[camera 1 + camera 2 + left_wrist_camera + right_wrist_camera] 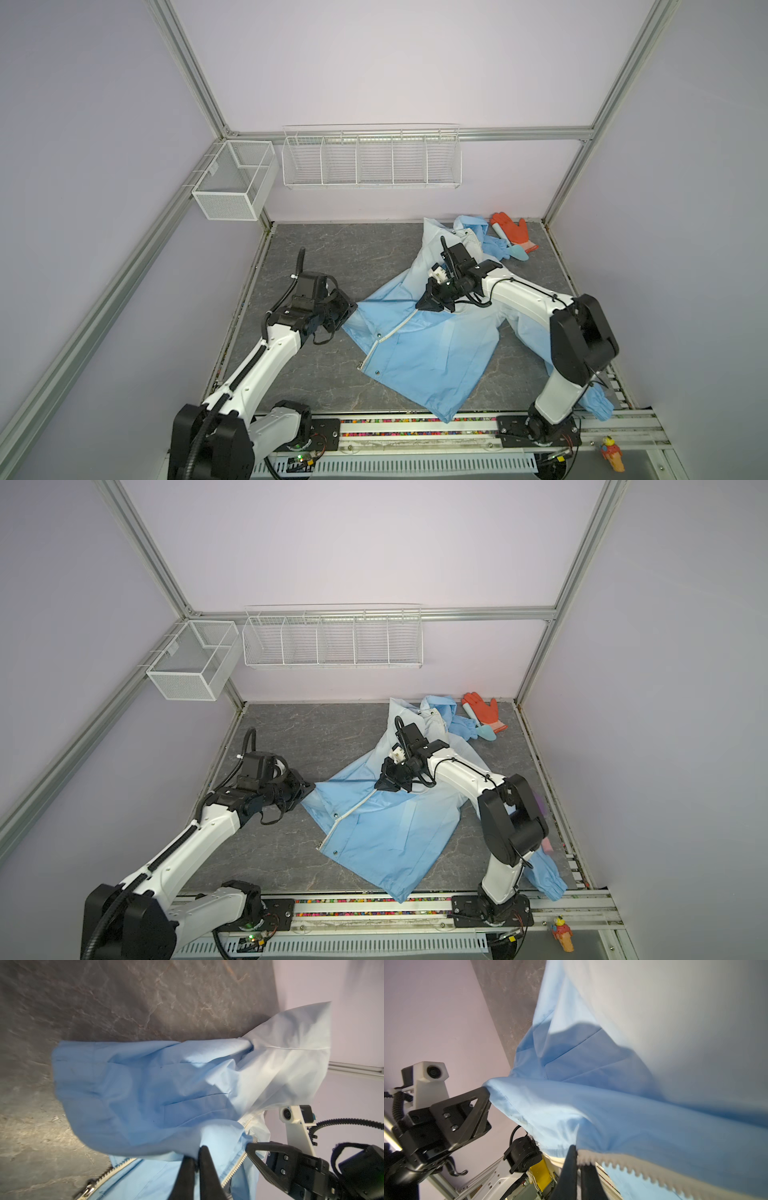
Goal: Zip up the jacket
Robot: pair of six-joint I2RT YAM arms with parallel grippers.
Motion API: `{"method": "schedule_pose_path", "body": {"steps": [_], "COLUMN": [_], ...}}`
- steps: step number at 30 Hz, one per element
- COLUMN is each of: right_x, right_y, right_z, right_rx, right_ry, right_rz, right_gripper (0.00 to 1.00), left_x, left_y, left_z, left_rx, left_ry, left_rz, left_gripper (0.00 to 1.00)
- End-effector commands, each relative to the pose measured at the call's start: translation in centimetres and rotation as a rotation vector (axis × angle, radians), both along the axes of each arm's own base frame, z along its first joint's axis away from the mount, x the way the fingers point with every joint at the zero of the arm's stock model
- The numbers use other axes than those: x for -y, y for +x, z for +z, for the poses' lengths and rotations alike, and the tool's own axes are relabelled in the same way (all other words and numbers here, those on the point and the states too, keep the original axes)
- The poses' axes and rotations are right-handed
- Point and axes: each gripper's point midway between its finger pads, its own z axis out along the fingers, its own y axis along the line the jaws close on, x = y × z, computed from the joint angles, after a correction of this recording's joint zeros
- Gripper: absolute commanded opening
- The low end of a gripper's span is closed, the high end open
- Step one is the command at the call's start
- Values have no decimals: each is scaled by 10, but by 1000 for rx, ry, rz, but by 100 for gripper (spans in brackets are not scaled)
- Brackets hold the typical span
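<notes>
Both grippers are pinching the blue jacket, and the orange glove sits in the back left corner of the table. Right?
Not quite. The orange glove lies in the back right corner of the table, as both top views show. The rest holds: the left gripper and the right gripper each pinch the jacket.

The jacket lies across the middle and right of the bench, hood toward the far edge, one sleeve at the near right corner. The glove lies behind it in the far right corner. The left gripper sits at the jacket's left edge, the right gripper over its middle on the zipper; a wire rack hangs on the back wall, a mesh basket to its left.
</notes>
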Motion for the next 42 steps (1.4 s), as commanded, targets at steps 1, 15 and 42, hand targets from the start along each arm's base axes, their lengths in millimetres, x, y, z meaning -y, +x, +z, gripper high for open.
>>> {"method": "schedule_pose_path", "body": {"steps": [1,15,42], "right_x": [0,16,36], "right_y": [6,7,15], "right_z": [-17,-33,-24], "right_rx": [-28,-53,-60], "right_ry": [-45,-98,-96], "right_rz": [-24,-50,-70], "right_gripper": [7,8,8], "left_x": [17,73,129], "left_y": [-21,-76,-79], "left_z": [-25,-29,-49], "left_rx": [-63,19,10], "left_ry": [-41,-251,-290], "left_rz": [-138,-397,-713], "left_gripper": [39,54,46]}}
